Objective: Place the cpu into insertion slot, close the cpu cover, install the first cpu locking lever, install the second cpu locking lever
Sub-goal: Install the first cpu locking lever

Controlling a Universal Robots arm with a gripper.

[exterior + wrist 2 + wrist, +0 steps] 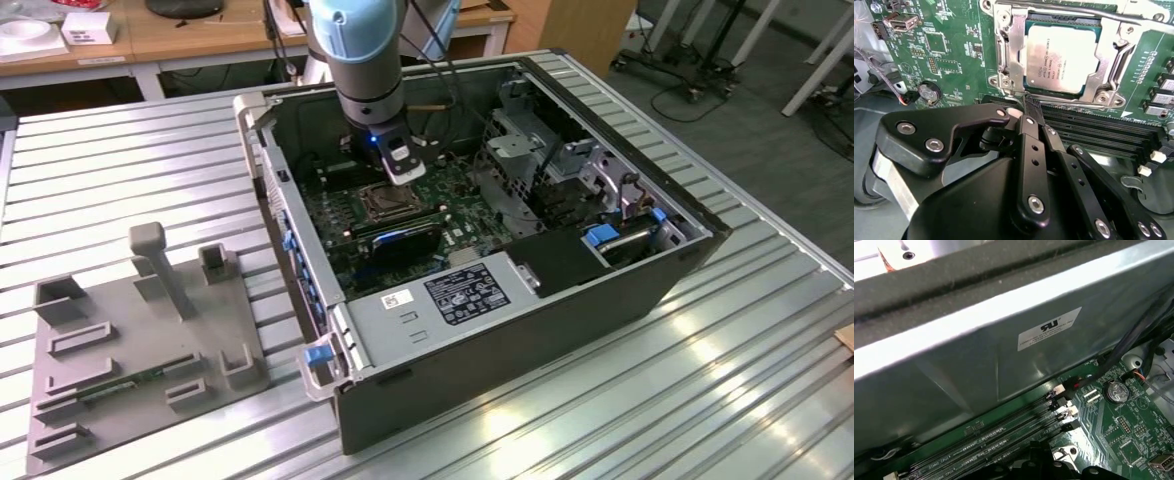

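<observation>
Second wrist view: black gripper (1030, 107) linkage nearest, fingers pressed together to a tip, nothing between them. Tip sits just at the edge of the insertion slot (1004, 55) nearest the memory slots (1094, 132). The cpu (1061, 57) lies flat in the slot, so placing looks done. The cpu cover (1016, 47) appears folded down around the chip, its frame bordering it on all sides. A thin lever rod (1139, 15) runs along the far edge; whether either locking lever is latched, I cannot tell. Slot's far corner is cut off.

First wrist view: grey computer case wall (979, 365) with a white label (1049, 330), green motherboard (1124, 425) below it, coin battery (1115, 391). Gripper tip barely peeks in, dark.

Exterior view: arm (363, 60) reaches down into the open case (561, 290) on the slatted worktop (747, 380), gripper (398, 178) low over the slot (387, 205) near the case's middle. Grey fixture tray (134, 350) near the worktop's corner. Slot detail unreadable here.
</observation>
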